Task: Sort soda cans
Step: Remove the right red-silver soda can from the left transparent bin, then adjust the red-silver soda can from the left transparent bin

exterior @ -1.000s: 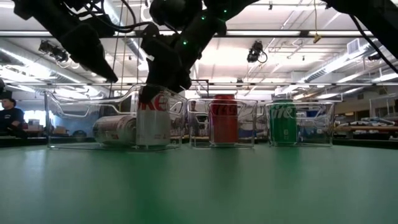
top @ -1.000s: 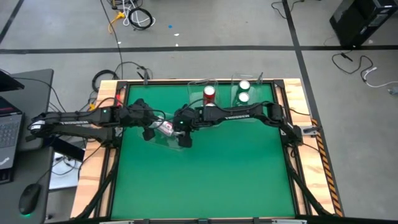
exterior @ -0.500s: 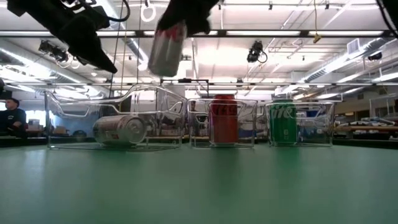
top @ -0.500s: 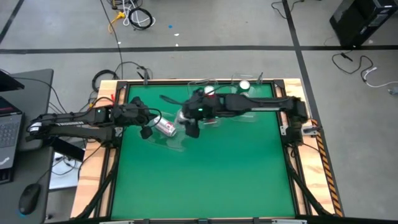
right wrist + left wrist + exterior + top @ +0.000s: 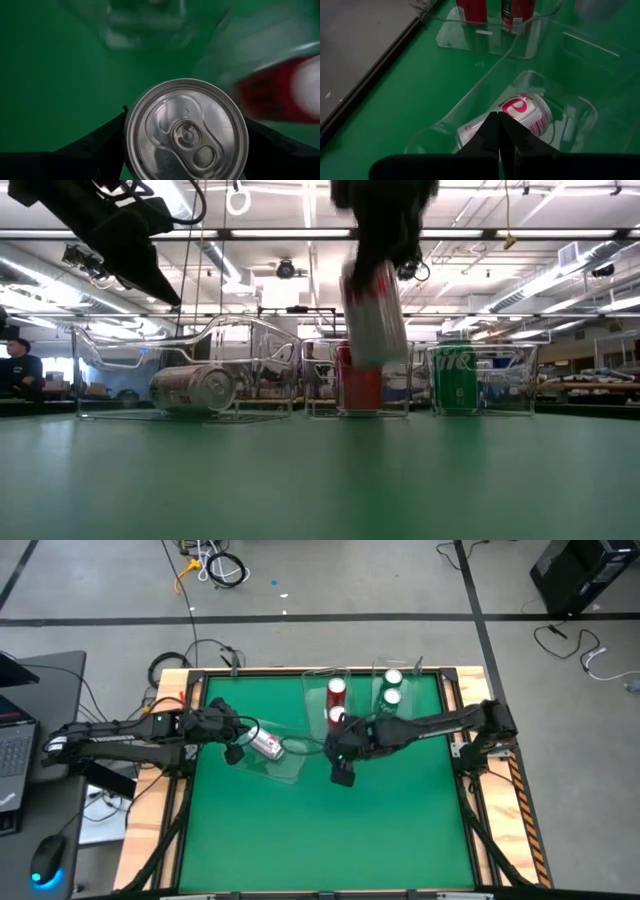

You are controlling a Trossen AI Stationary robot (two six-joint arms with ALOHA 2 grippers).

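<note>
Can (image 5: pixel 186 131) is held by the right end effector (image 5: pixel 343 768) in the air near the red bin (image 5: pixel 325 680); lower it upright. Left end effector (image 5: pixel 498 135) is closed, empty.

— What is the right pincer (image 5: pixel 380 275) carrying?
— A blurred silver can (image 5: pixel 375 315), hanging above the green table (image 5: pixel 320 480), in front of the red can (image 5: pixel 360 388).
— And on the left?
— A silver can (image 5: pixel 196 389) is lying sideways inside a clear bin (image 5: pixel 185 370); the left pincer (image 5: pixel 150 280) is hovering above it.

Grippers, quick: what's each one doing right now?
Left gripper: shut, empty, above the tipped silver can.
Right gripper: shut on a silver can, held off the table.
</note>
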